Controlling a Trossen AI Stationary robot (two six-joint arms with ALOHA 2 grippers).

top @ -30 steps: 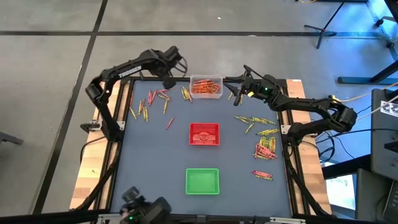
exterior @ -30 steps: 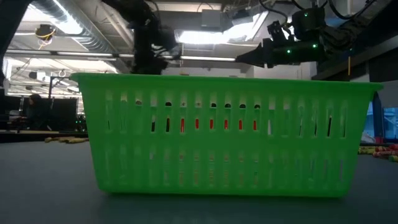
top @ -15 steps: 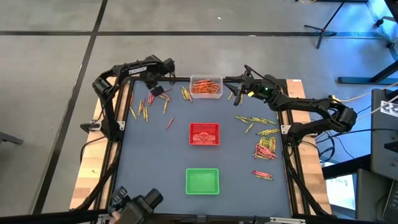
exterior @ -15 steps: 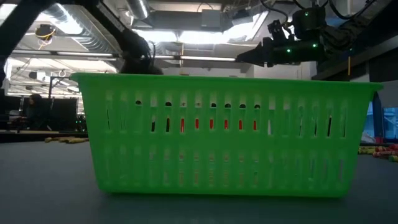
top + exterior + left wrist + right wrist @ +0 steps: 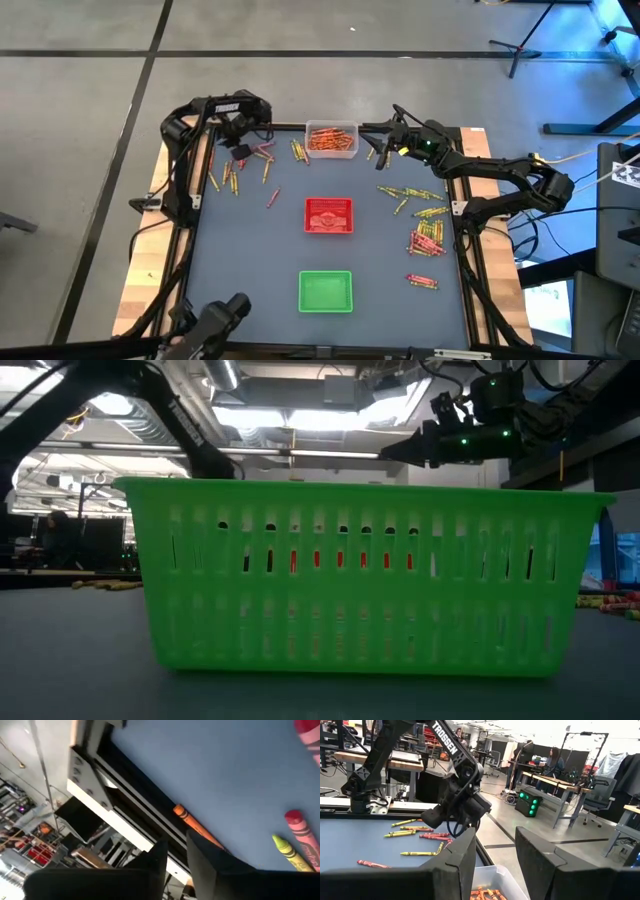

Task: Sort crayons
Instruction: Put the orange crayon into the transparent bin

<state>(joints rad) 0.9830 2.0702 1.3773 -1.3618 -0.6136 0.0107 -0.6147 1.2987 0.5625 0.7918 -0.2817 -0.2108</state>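
Note:
Crayons lie loose on the blue table in a left cluster (image 5: 262, 160) and a right cluster (image 5: 425, 235). My left gripper (image 5: 240, 152) hangs slanting down over the left cluster, near the table's far left corner, touching nothing. Its fingers (image 5: 176, 842) stand almost together, nothing between them. Beneath it lie an orange crayon (image 5: 192, 824), a red one (image 5: 299, 826) and a yellow-green one (image 5: 286, 851). My right gripper (image 5: 378, 140) stands level and open beside the clear tray (image 5: 331, 155), which holds orange crayons. Its fingers (image 5: 495, 837) are empty.
A red tray (image 5: 308, 215) sits mid-table and a green tray (image 5: 303, 291) nearer the front edge; the green tray (image 5: 370, 580) fills the low view. The table's raised frame (image 5: 125, 815) runs close by my left gripper. People show in the room beyond.
My left gripper has gone from beside the clear tray toward the table's left edge and down toward the left cluster of crayons, tipping from about straight down to slanting.

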